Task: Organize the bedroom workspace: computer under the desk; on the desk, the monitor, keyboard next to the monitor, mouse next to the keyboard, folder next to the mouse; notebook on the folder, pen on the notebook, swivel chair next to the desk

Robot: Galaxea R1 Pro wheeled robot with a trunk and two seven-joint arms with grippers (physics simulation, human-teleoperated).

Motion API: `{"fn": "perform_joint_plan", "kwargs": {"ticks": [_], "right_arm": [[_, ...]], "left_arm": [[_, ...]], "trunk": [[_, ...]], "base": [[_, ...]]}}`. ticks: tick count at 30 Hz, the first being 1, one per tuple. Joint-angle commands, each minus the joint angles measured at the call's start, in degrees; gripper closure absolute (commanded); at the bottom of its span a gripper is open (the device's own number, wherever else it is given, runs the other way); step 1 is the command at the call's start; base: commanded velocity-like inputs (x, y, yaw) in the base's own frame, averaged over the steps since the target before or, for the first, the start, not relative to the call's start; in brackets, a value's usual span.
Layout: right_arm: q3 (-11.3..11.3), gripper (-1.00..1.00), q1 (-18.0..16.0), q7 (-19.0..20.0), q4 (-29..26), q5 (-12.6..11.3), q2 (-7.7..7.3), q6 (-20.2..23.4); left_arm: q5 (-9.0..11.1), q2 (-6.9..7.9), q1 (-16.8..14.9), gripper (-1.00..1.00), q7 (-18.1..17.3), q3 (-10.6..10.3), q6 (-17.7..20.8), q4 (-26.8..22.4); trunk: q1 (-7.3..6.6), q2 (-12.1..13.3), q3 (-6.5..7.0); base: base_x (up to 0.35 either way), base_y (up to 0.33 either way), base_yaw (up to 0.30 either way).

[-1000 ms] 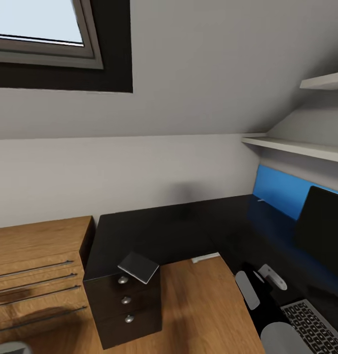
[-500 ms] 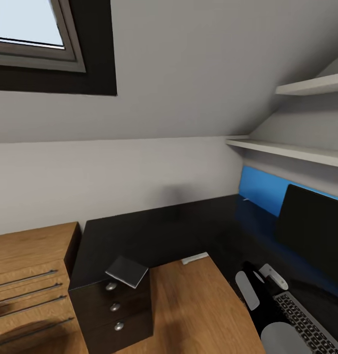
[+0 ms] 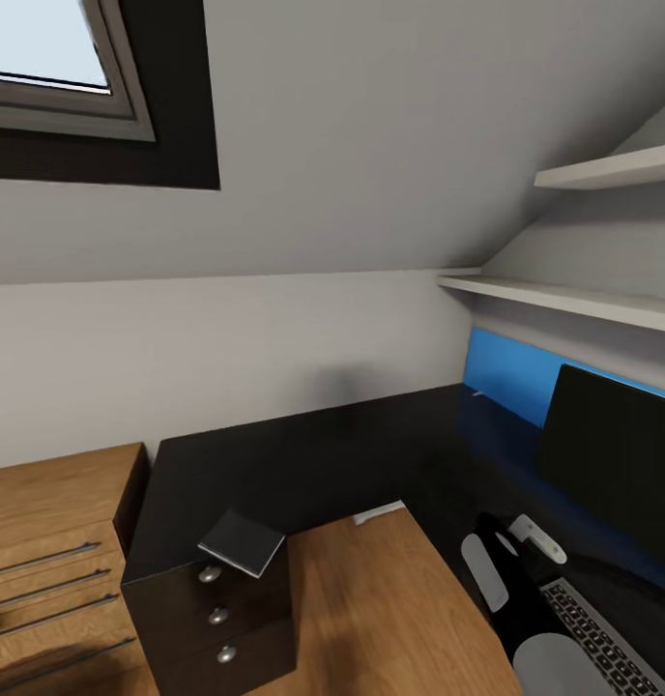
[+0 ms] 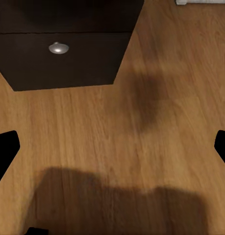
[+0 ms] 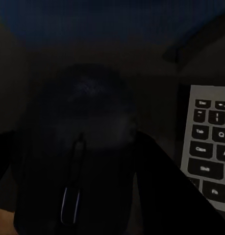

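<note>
From the head view, the right pincer (image 3: 511, 561) hangs over the glossy black tabletop (image 3: 303, 454), just beside the one keyboard (image 3: 593, 628) and before the one monitor (image 3: 613, 464); a single grey notebook (image 3: 242, 542) lies on the drawer unit (image 3: 212, 609) with three knobs. In the left wrist view, the left pincer's fingertips (image 4: 4, 152) stand spread over wooden floor (image 4: 117, 137). In the right wrist view, a dark mouse (image 5: 83, 147) sits between the fingers, touching or not cannot be told.

glossy black desk (image 3: 303, 464), grey notebook (image 3: 242, 542), black-keyed grey keyboard (image 3: 593, 633)
</note>
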Motion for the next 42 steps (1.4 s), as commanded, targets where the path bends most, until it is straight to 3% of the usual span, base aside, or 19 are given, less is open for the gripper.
{"fn": "perform_joint_plan", "kwargs": {"ticks": [1,13,20,28,42], "right_arm": [[-0.1,1.0,0.0,-0.1,0.0,-0.4,0.02,-0.6],[-0.2,1.0,-0.2,1.6,4.8,-0.3,-2.72,-1.0],[-0.3,1.0,-1.4,4.9,13.0,-0.3,-3.94,-1.1],[-0.3,1.0,-2.2,6.9,15.1,-0.4,-5.16,-1.7],[-0.3,1.0,-2.2,7.7,15.2,-0.3,-5.41,-3.5]], "left_arm": [[0.6,0.04,0.0,-1.0,0.3,-0.2,-0.2,-0.1],[0.6,0.04,0.0,-1.0,0.1,-0.3,-0.3,-0.2],[1.2,0.04,0.0,-1.0,0.3,0.2,-0.2,-3.3],[1.7,-0.13,0.0,-1.0,0.3,0.1,0.0,-4.1],[1.6,-0.14,0.0,-1.0,0.3,0.0,0.0,-4.2]], "trunk": [[0.02,-0.1,-0.07],[0.02,-0.1,-0.07],[0.02,-0.1,-0.07],[1.77,-3.3,-1.51],[4.85,-8.9,-4.02]], "base": [[0.104,-0.081,0.0],[0.137,-0.066,0.0],[0.043,-0.001,0.0],[0.002,0.0,0.0],[0.0,0.0,0.0]]}}
